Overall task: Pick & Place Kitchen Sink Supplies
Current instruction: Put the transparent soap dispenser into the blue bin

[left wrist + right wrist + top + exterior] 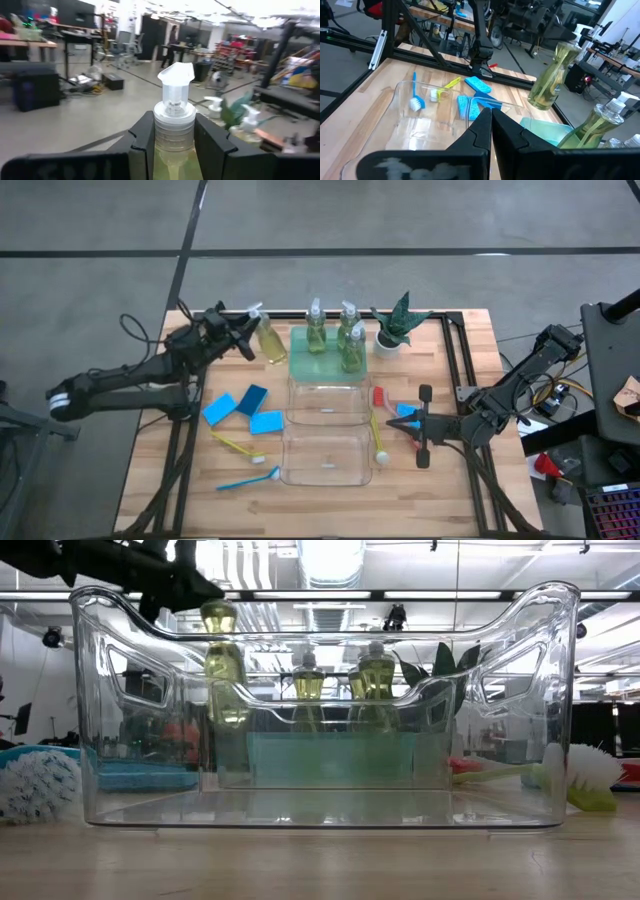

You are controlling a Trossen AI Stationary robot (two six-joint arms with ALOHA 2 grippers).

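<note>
My left gripper (250, 337) is at the far left of the table, shut on a clear pump bottle of yellow-green liquid (270, 340), which also shows in the low view (222, 660) and right wrist view (549, 80). Three more bottles (340, 335) stand on the green tray (300, 365). Blue sponges (250, 408) and a yellow brush (238, 446) and a blue brush (248, 478) lie left of the bins. A red brush (383, 397) and a yellow brush (378, 438) lie to their right. My right gripper (415, 426) is shut and holds nothing, hovering near those brushes. My left gripper pinches the bottle's neck (173, 131) just under the white pump collar, one finger (142, 145) on each side. The fingers come in about level from the table's left. The bottle is lifted clear of the table and tilted, its body hanging below the fingers.
Two clear bins (328, 402) (328, 458) stand mid-table in front of the tray. A small potted plant (393, 328) stands right of the tray. A blue sponge (405, 411) lies by my right gripper. Black frame rails run along the table's edges.
</note>
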